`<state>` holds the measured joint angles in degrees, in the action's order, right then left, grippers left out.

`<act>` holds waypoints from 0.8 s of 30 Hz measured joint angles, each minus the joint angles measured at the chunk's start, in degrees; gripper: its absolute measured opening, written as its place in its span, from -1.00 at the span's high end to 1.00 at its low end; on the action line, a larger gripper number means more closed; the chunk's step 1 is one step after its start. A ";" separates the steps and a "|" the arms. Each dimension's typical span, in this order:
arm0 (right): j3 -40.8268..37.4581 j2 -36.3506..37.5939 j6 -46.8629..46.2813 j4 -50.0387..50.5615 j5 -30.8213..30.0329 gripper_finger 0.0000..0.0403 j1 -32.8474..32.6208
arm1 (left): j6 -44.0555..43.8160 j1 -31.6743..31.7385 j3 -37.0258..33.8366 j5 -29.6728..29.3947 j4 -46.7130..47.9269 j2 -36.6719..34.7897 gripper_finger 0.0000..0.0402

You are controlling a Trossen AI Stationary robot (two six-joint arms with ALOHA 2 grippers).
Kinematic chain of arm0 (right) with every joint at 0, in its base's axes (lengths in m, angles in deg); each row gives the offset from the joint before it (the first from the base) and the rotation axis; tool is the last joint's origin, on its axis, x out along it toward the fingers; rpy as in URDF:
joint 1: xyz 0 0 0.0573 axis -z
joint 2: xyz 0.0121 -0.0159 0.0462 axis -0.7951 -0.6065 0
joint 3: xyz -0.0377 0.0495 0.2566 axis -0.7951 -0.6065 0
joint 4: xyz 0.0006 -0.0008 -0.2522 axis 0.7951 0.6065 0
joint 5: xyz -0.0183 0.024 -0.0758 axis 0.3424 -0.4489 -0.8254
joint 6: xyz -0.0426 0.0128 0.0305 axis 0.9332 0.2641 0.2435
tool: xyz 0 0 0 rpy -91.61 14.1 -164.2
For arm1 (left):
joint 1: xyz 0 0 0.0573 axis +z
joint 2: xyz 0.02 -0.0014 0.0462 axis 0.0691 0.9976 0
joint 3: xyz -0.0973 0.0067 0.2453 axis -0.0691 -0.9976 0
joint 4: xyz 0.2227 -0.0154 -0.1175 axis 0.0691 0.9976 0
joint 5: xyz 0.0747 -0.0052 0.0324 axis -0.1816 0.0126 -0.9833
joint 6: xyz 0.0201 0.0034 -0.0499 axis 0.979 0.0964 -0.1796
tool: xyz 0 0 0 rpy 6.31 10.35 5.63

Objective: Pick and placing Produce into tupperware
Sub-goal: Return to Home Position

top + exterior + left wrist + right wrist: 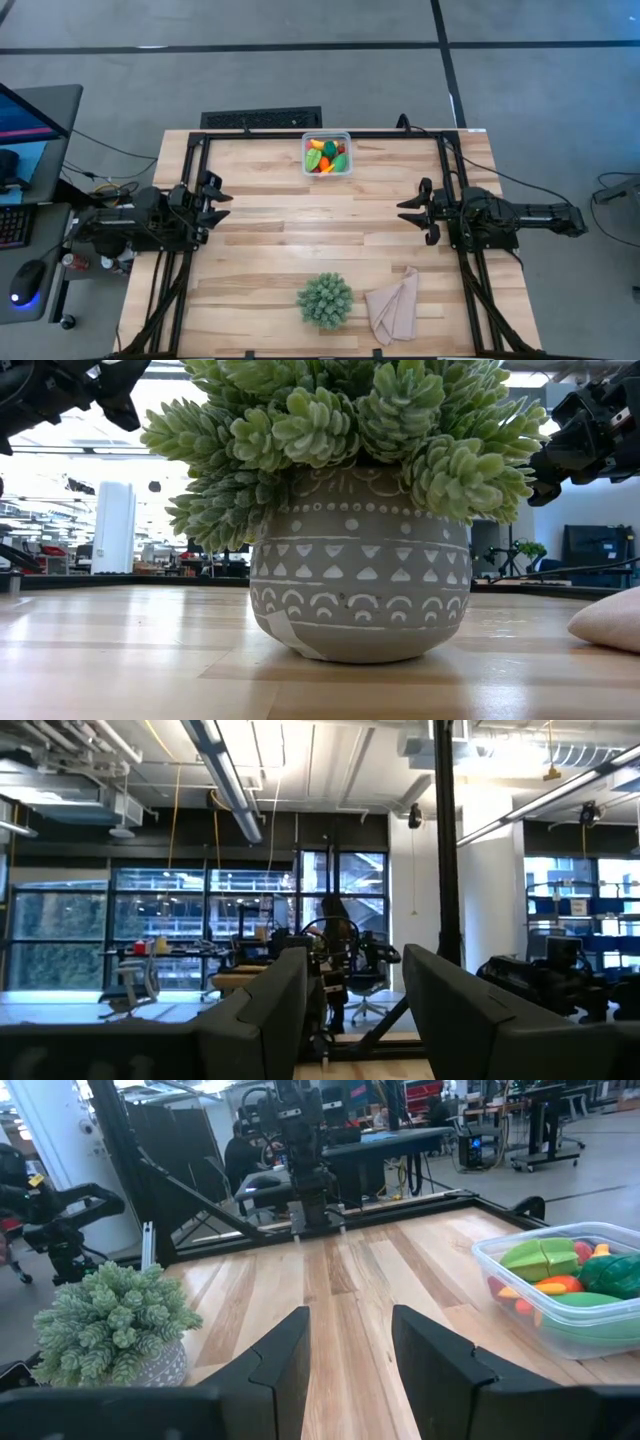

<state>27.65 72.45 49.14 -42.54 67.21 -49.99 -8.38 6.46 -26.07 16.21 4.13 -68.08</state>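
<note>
The clear tupperware (349, 150) sits at the far edge of the wooden table (280, 230), roughly midway between the two arms. The toy produce (326, 156) is heaped inside it: green, orange, yellow and red pieces, with none visible loose on the boards. From above, the left gripper (222, 192) hangs over the left side of the table, pointing inward, and the right gripper (406, 211) mirrors it over the right side. The container therefore lies ahead of each and off toward the far edge, well apart from both, with the right gripper perhaps slightly the nearer. In its own wrist view the right gripper (350, 1325) has its fingers partly open with only bare wood between them, and the tub stands off to one side of its line of sight rather than straight ahead. The left gripper (355, 960) is likewise partly open and holds nothing, its camera looking level into the room. The potted spiky plant (325, 300) and the beige cloth (395, 305) lie at the near edge, on the opposite side of the grippers from the tub. With nothing left to fetch, the sorting looks finished; any remaining move is a slight one that need not cross the container.
</note>
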 joint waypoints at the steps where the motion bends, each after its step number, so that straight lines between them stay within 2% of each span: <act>1: 0.00 0.00 0.00 0.00 0.00 0.33 0.00 | 0.06 -0.60 0.00 -0.69 0.12 0.00 0.20; 10: 0.00 0.00 0.00 0.00 0.00 0.32 -0.02 | 4.04 -5.64 0.00 -6.96 1.31 0.00 0.20; 18: 0.00 0.00 0.00 0.00 0.00 0.33 -0.02 | 4.96 -5.66 -0.02 -4.46 1.71 0.00 0.20; 24: 0.00 0.00 0.00 0.00 -0.02 0.32 -0.02 | 7.39 -5.66 -0.02 -13.98 8.47 0.00 0.20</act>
<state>27.65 72.45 49.14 -42.54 67.19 -50.01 -0.99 0.80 -26.10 2.23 12.60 -68.08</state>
